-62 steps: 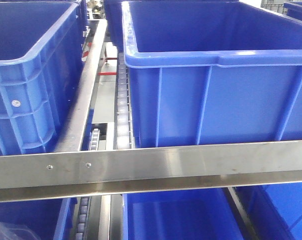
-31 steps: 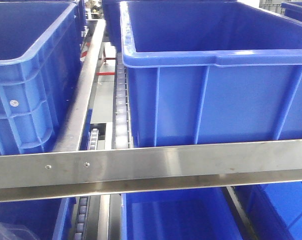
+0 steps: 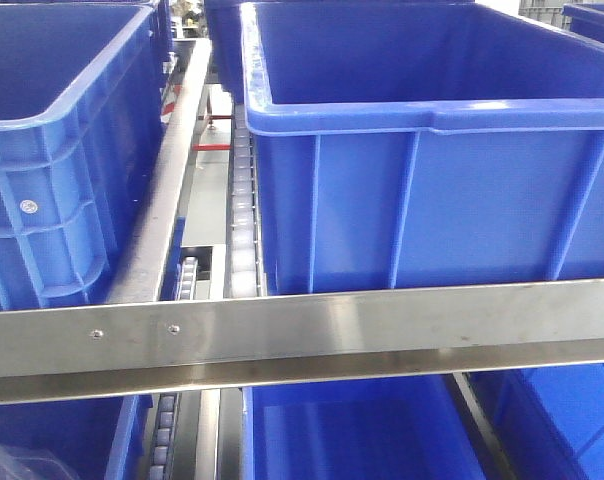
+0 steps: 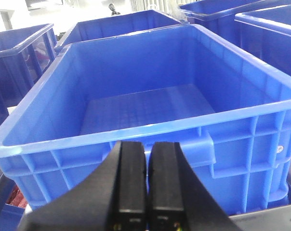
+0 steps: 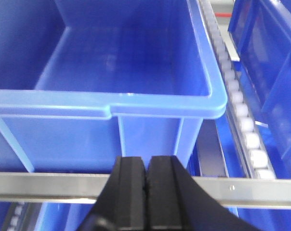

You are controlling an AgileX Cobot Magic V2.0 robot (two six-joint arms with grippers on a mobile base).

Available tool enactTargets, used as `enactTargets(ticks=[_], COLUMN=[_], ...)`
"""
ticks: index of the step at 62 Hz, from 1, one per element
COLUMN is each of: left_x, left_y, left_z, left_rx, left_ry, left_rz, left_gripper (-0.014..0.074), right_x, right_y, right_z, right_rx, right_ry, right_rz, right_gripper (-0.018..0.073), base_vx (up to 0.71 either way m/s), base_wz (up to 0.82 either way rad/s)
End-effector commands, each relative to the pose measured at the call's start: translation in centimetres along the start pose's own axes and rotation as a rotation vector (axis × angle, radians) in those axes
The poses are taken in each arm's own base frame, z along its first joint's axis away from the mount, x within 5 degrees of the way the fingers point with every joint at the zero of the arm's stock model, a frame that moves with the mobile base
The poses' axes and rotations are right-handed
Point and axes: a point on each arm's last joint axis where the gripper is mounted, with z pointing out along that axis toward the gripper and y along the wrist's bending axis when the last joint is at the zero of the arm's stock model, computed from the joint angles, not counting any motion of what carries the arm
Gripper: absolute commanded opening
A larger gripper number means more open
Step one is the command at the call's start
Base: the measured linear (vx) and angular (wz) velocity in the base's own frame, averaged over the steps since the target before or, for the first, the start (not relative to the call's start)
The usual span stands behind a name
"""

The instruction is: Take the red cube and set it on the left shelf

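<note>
1. Front-facing exterior view: a large blue crate [image 3: 422, 150] fills the upper right of the frame and a second blue crate [image 3: 62, 150] the upper left, both resting on roller tracks [image 3: 244, 215] that let crates slide along the shelf. A steel crossbar [image 3: 302, 335] spans the lower frame as a front stop; a lower crate [image 3: 352, 430] shows beneath it.
2. Left wrist view: the left gripper [image 4: 145, 192], at bottom centre, has its fingers pressed together with nothing between them. It faces an empty blue bin [image 4: 145, 110], whose open top gives access from above.
3. Right wrist view: the right gripper [image 5: 146, 197], at bottom centre, is likewise clenched and empty, poised before a blue tub [image 5: 112, 72] above a steel rail [image 5: 251, 190].
4. Task object: the red cube appears in no view; its location cannot be told, so the pick is judged not yet begun.
</note>
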Motion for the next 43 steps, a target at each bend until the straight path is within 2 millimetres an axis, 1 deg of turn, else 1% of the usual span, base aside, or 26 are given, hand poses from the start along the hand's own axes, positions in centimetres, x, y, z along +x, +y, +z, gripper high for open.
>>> enactTargets(ticks=[1, 5, 17, 23, 31, 43], left_x=[-0.1, -0.1, -0.1, -0.1, -0.1, -0.1], left_y=[0.0, 0.0, 0.0, 0.0, 0.0, 0.0], left_z=[0.0, 0.0, 0.0, 0.0, 0.0, 0.0], left_rx=[-0.004, -0.004, -0.004, -0.004, -0.004, -0.004], left_ry=[-0.068, -0.068, -0.068, -0.068, -0.068, -0.068], left_rz=[-0.005, -0.005, -0.005, -0.005, -0.005, -0.005], left_gripper=[0.0106, 0.0106, 0.0106, 0.0106, 0.0106, 0.0106], right_x=[-1.0, 0.0, 3.9, 5.1, 6.0, 6.0], right_y=[0.0, -0.1, -0.2, -0.2, -0.3, -0.3], right_z=[-0.9, -1.5, -2.7, -3.1, -3.6, -3.7], right_rx=[0.001, 0.005, 0.004, 0.005, 0.005, 0.006], right_ry=[-0.138, -0.177, -0.271, -0.302, -0.337, -0.333], right_rz=[-0.004, -0.010, -0.009, -0.009, -0.009, -0.009], right_gripper=[0.0049, 0.0049, 0.0049, 0.0049, 0.0049, 0.0049], base_vx=[0.00, 0.00, 0.00, 0.00, 0.00, 0.00], base_wz=[0.00, 0.00, 0.00, 0.00, 0.00, 0.00])
